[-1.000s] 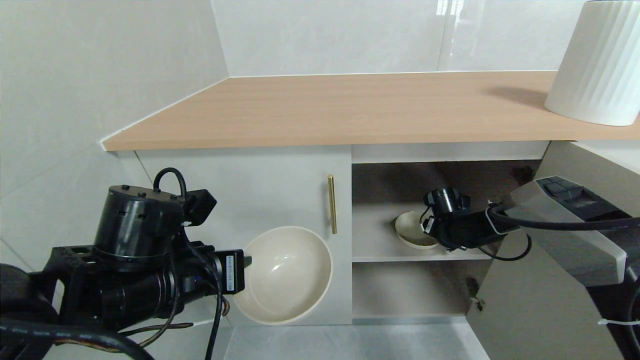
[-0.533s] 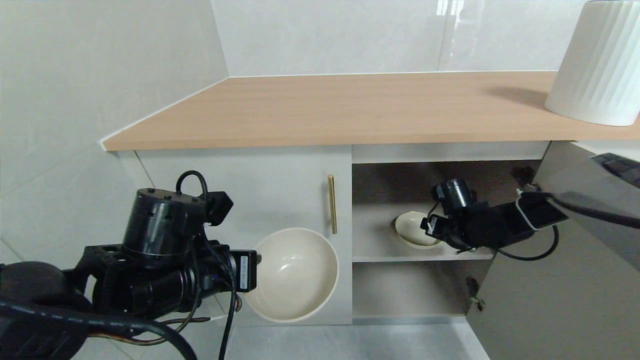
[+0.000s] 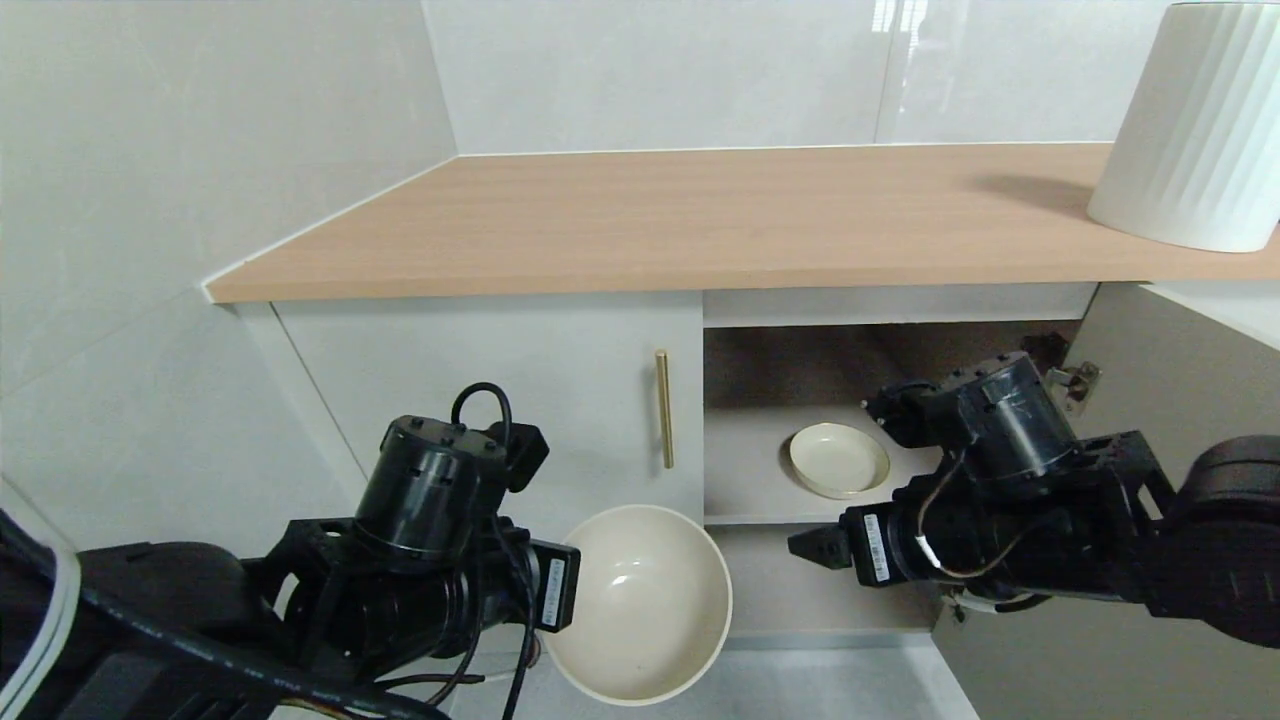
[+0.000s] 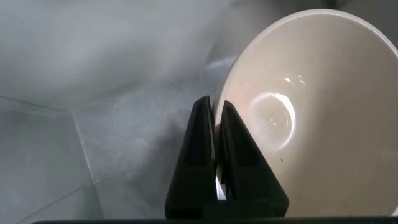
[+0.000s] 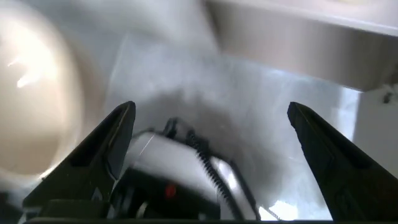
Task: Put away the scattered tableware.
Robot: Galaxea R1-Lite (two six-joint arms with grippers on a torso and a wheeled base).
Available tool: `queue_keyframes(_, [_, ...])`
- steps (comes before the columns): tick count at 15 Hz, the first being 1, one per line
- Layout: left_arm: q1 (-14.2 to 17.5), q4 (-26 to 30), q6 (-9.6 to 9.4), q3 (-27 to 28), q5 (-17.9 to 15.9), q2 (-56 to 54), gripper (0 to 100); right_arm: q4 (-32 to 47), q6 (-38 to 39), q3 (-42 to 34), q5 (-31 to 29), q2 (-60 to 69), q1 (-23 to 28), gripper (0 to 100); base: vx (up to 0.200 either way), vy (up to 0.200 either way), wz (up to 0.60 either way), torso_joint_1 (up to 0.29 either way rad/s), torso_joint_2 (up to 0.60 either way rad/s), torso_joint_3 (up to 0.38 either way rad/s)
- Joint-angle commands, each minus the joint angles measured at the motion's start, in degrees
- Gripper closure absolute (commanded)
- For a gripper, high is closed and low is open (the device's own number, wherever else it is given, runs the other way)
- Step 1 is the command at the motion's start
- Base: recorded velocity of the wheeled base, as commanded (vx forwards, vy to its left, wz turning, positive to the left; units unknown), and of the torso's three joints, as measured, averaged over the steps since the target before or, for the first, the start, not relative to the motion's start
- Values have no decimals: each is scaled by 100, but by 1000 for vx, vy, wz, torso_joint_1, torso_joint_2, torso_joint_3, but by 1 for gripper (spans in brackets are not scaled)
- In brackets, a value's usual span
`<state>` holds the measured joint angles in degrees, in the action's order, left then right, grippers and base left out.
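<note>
Because the left gripper (image 4: 214,106) clamps the bowl (image 3: 640,600) by its rim alone, its weight beyond the fingertips may pivot it loose; the right gripper (image 5: 210,112) gapes empty.

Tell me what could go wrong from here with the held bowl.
The left gripper pinches the large cream round bowl by its rim alone; it may slip.
The open right gripper hangs before the open cupboard, so the bowl might strike it.
The small cream plate on the shelf could be knocked.
</note>
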<state>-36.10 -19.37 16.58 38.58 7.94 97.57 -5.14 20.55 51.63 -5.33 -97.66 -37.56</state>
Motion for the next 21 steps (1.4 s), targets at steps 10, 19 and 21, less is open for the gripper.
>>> queue_keyframes(10, [-732,-225,12,79,191,394,100,374,45,-12,120,-104,-937,0,0,0,0,0,0,0])
queue_keyframes(19, [-855,-225,21,70,244,359,100,110,177,40,111,-438,-973,100,0,0,0,0,0,0])
queue_keyframes(21, [-864,-225,30,70,244,341,100,110,177,40,111,-465,-1008,100,0,0,0,0,0,0])
